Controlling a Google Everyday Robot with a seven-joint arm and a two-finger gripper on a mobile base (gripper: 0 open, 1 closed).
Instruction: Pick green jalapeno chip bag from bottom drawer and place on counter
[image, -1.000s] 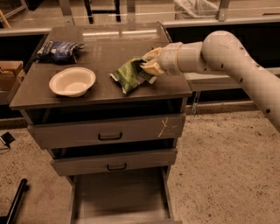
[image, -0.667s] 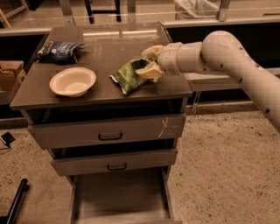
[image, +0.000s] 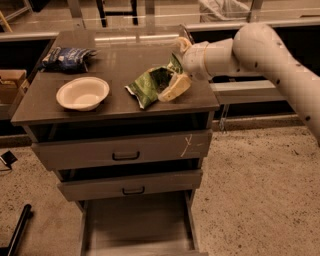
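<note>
Since a second ago the end effector (image: 172, 69) has spread its two tan fingers wider and the lower one has dropped toward the tabletop (image: 120, 57). Green jalapeno chip bag (image: 150, 85) now lies flat on the tabletop, right of centre, crinkled, its print facing up.

End effector: open, at the bag's right end, over the tabletop's right side. Lower finger (image: 174, 90) lies against the bag's right edge, tip pointing left and down. Upper finger sits well above it near the back right corner. Bag's upturned top corner stands between the two fingers; I see no pinch on it.

White arm (image: 260, 45) reaches in from the right.

Bottom drawer (image: 135, 220) is pulled out, its floor bare. Both upper drawers are slightly ajar.

White bowl (image: 82, 92) sits on the tabletop's left front, apart from the bag. Dark blue chip bag (image: 67, 57) lies at the back left corner.
</note>
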